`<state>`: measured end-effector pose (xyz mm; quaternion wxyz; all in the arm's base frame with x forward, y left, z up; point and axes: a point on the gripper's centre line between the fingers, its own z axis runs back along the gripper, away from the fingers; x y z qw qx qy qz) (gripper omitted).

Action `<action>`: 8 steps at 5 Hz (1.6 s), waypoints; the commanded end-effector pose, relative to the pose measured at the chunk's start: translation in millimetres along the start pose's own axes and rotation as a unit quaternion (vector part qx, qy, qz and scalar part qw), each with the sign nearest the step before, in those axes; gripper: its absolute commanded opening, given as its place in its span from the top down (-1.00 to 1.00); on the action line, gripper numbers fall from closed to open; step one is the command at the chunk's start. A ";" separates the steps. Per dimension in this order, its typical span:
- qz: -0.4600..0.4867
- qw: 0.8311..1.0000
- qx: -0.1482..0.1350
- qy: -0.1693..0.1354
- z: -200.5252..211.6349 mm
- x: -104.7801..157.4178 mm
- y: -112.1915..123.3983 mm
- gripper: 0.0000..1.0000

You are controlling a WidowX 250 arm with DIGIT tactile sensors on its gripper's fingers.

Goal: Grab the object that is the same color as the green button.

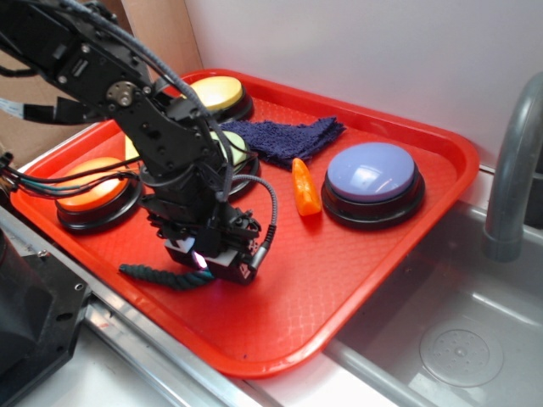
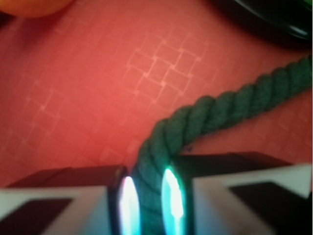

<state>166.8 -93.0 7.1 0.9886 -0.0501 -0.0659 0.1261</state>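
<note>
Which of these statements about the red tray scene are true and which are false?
1. The gripper has the green rope between its fingers. True.
2. The blue cloth lies in the sink. False: it lies on the red tray, near the yellow button.
3. The purple button sits on the tray. True.
4. The small orange piece lies on top of the cloth. False: it lies on the tray between the cloth and the purple button.
5. The rope is coiled around the orange button. False: it lies apart from it.
</note>
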 end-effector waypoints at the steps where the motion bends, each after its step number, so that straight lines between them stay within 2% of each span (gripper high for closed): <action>1: 0.024 0.999 0.023 0.007 5.8 5.2 2.4 1.00; 2: 0.025 0.997 0.070 -0.008 30.8 15.5 0.5 1.00; 3: 0.035 0.998 0.053 0.006 70.9 29.8 3.6 1.00; 4: 0.063 0.997 0.033 0.028 116.6 52.1 18.8 1.00; 6: 0.064 0.998 -0.017 0.014 204.3 80.7 50.0 1.00; 7: 0.083 0.995 -0.051 0.005 222.6 85.5 64.0 1.00; 8: 0.075 0.995 -0.063 -0.002 225.8 85.7 74.8 1.00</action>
